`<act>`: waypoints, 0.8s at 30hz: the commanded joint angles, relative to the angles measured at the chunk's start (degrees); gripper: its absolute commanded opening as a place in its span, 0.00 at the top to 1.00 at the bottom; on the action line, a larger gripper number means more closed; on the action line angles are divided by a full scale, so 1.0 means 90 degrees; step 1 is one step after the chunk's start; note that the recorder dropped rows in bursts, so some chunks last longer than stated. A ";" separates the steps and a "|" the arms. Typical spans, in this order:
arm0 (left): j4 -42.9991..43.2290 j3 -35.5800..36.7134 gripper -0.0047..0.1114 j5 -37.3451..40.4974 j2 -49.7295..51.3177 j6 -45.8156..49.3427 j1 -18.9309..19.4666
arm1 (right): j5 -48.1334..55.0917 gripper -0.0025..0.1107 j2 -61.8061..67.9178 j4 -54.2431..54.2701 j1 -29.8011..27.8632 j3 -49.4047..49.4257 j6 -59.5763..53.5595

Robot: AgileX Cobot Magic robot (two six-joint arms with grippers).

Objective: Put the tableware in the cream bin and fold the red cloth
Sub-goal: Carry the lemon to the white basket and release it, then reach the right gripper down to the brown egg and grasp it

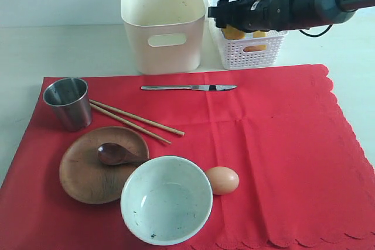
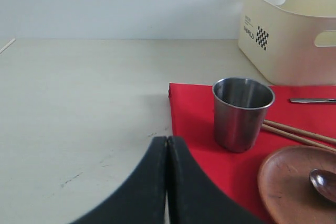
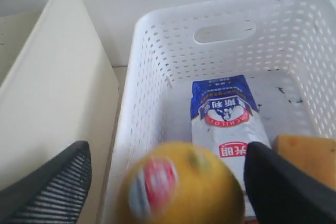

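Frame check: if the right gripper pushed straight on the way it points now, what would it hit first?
The right gripper would first meet the blurred lemon between its open jaws, apparently loose; behind it, the milk carton in the white basket. Depth is unclear.

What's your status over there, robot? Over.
Left jaws shut near red cloth edge. Right jaws open over white basket, lemon between them. Cup, chopsticks, plate with spoon, bowl, knife on cloth, none in cream bin. Egg beside bowl, on cloth.

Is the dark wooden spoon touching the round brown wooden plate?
Touching. Exterior view: the dark wooden spoon lies on the round brown wooden plate.
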 commanded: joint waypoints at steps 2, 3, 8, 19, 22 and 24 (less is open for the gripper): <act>0.0044 0.0019 0.96 -0.0035 -0.0036 -0.0015 0.0011 | 0.1074 0.30 -0.0713 -0.0132 -0.0016 -0.0054 -0.0352; 0.0044 0.0019 0.96 -0.0035 -0.0036 -0.0015 0.0011 | 0.1337 0.30 -0.0867 -0.0132 -0.0016 -0.0054 -0.0467; 0.0044 0.0019 0.96 -0.0035 -0.0036 -0.0015 0.0011 | 0.3067 0.45 -0.2045 -0.0583 -0.0016 -0.0054 -0.0727; 0.0044 0.0019 0.96 -0.0035 -0.0036 -0.0015 0.0011 | 0.4634 0.98 -0.4200 -0.0503 0.0035 0.0858 -0.0799; 0.0044 0.0019 0.96 -0.0035 -0.0036 -0.0015 0.0011 | 0.4563 0.98 -0.4694 -0.0163 0.0035 0.1588 -0.1193; 0.0044 0.0019 0.96 -0.0035 -0.0036 -0.0015 0.0011 | 0.4447 0.98 -0.5069 0.0544 0.0035 0.2114 -0.1738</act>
